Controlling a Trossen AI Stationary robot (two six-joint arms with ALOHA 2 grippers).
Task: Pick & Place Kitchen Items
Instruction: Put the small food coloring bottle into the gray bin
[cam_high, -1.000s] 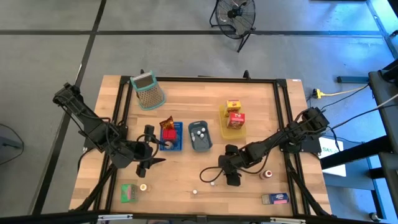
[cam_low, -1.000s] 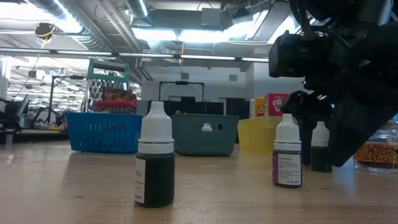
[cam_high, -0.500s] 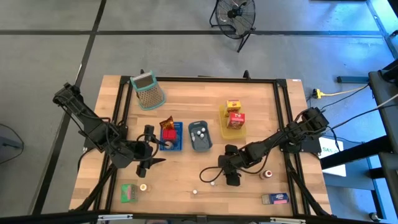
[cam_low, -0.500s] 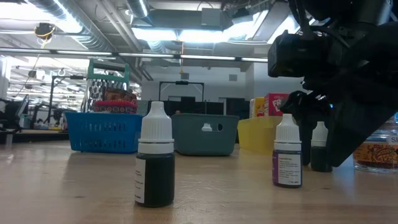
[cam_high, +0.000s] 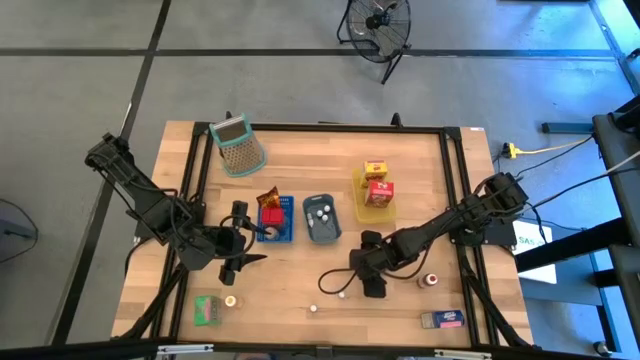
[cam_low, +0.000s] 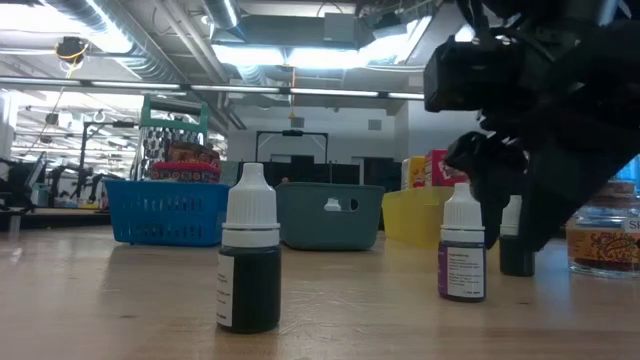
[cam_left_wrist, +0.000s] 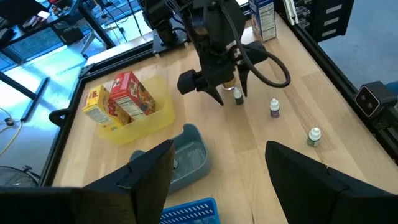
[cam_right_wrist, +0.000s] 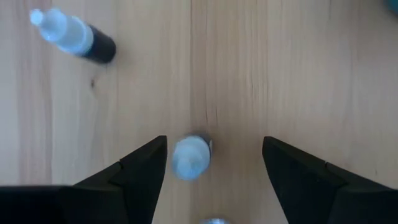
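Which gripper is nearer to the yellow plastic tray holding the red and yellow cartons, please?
Right. The right gripper hovers open over small dropper bottles, in front of the yellow plastic tray. The left gripper sits beside the blue basket, farther off.

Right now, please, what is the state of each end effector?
Left end effector: open, holding nothing, near the blue tray.
Right end effector: open, holding nothing, over a small white-capped bottle.

High view straight down over the whole surface (cam_high: 300, 170); low view level at surface height, close to small bottles (cam_low: 248, 262); right wrist view straight down on them, near; left wrist view across the surface, sharing the bottles
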